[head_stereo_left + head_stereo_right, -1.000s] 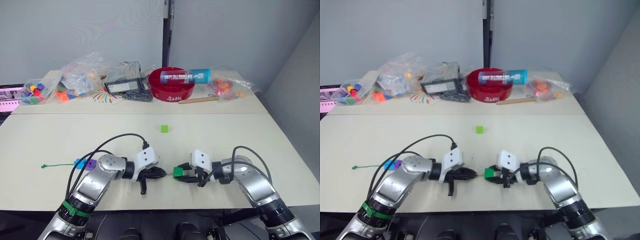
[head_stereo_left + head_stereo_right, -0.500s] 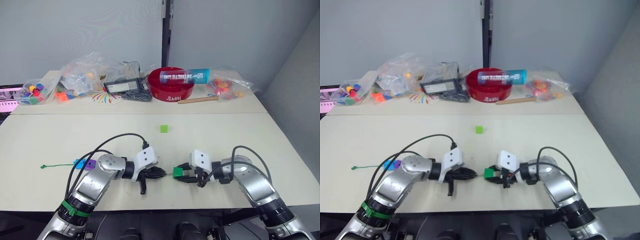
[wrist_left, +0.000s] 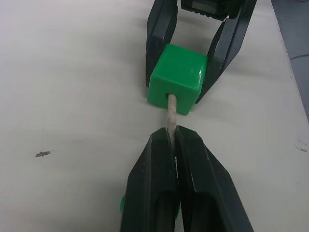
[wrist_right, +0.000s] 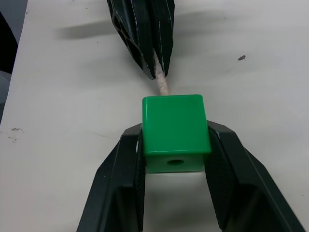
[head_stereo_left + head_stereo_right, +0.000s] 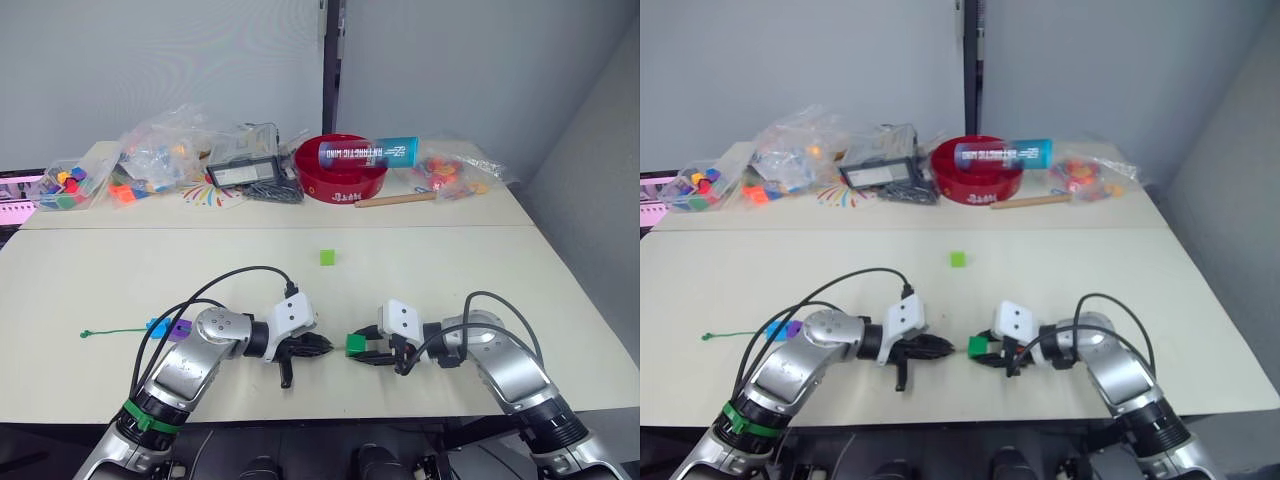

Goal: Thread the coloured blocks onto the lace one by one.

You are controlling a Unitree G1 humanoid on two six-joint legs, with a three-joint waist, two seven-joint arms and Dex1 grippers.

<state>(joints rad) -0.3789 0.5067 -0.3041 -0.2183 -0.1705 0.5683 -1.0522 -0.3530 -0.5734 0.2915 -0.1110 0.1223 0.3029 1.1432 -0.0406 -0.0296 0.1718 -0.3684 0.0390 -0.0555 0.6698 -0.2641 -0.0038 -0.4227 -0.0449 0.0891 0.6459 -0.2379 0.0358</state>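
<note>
Fingers of the left gripper [image 3: 173, 137] were pinched together on the lace's pale tip [image 3: 170, 114], feeding it into the dark green block [image 4: 175, 130] clamped by the right gripper [image 4: 175, 145] just above the surface [image 3: 72, 87], apparently not yet through.

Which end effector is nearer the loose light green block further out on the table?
Roughly equal, the left slightly nearer. The light green block lies beyond both, between them: left end effector shut on the lace tip, right end effector gripping the dark green block.
</note>
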